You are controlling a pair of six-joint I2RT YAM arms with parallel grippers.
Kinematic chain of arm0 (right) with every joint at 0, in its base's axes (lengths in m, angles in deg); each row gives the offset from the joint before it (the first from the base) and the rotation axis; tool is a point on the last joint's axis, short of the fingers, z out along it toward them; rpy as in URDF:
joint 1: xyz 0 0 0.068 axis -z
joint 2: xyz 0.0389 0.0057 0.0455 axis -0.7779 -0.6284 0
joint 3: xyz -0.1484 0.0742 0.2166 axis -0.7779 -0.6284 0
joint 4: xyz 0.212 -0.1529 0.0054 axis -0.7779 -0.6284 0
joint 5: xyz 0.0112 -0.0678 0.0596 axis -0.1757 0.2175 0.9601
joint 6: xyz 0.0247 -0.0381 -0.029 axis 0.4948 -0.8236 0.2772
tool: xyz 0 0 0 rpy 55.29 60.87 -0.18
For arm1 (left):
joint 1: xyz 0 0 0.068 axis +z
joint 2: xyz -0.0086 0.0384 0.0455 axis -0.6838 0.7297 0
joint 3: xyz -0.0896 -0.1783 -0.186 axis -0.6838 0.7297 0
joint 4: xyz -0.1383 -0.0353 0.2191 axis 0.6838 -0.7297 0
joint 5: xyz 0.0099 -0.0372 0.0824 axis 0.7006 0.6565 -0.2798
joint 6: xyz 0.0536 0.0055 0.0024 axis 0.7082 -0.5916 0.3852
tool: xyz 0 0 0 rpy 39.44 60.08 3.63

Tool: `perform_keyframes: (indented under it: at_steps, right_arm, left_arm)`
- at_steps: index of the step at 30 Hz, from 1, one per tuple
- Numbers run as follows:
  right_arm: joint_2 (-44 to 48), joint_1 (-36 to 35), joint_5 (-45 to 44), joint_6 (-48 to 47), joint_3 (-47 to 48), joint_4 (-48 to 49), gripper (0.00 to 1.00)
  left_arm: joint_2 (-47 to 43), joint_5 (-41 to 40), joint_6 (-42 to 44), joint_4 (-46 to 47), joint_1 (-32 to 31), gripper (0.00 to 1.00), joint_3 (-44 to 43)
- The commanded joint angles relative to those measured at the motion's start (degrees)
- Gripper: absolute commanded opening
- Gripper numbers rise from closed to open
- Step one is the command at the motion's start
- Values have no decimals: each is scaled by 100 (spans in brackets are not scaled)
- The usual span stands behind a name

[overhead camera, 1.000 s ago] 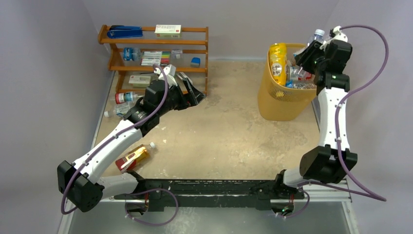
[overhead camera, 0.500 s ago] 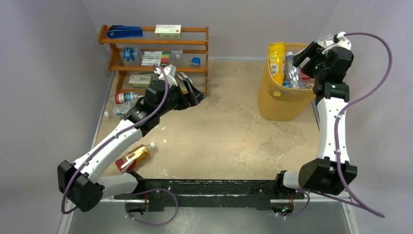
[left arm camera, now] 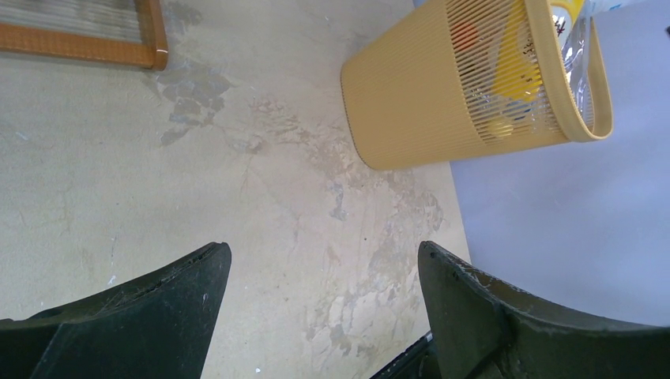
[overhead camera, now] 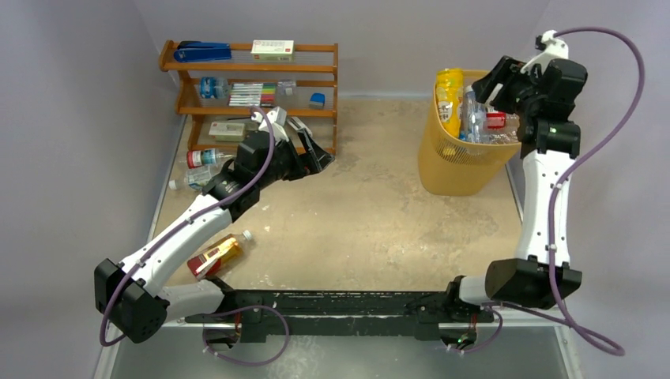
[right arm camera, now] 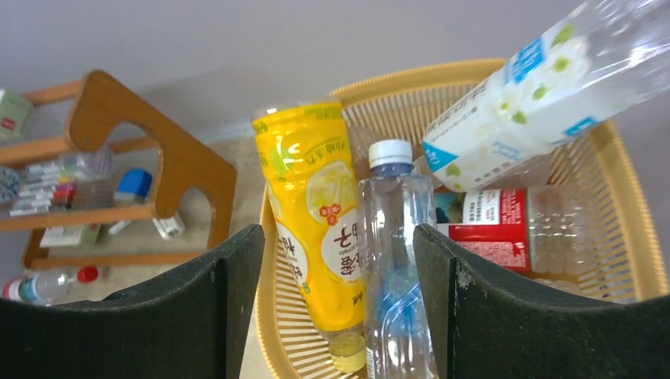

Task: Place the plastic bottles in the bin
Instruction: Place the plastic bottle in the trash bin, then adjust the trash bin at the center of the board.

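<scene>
The bin (overhead camera: 457, 170), a yellow-orange slatted basket, stands far right on the table. Inside it, a yellow bottle (right arm camera: 316, 213) stands upright with a white-capped clear bottle (right arm camera: 393, 237) beside it. A red-labelled bottle (right arm camera: 506, 229) lies flat, and a white-and-blue-labelled bottle (right arm camera: 537, 87) slants above. The right gripper (right arm camera: 338, 237) hangs over the rim, fingers spread, nothing held. The left gripper (left arm camera: 324, 253), jaws wide and empty, hovers by the wooden rack (overhead camera: 249, 79), well left of the bin. An amber bottle (overhead camera: 217, 254) lies near left, and a red-capped bottle (overhead camera: 204, 157) lies by the rack.
</scene>
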Motion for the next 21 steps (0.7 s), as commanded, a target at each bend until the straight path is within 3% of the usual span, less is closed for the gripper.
perform_keyframes:
  at_steps: [1,6,14,21]
  right_arm:
    - [-148,-255,382,-430,-64,-204,71]
    - [-365,-1037,-187,-729,-44,-398,71]
    - [-507,-1128,-947,-858,-153,-563,70]
    - [-648,-1455,-896,-945,-184,-760,57]
  left_arm:
    - [-40,47,-7,298,3,89,-11]
    - [-53,21,-19,261,1,89,17]
    - [-108,-21,-25,194,1,89,99]
    - [-59,14,-68,260,-8,89,110]
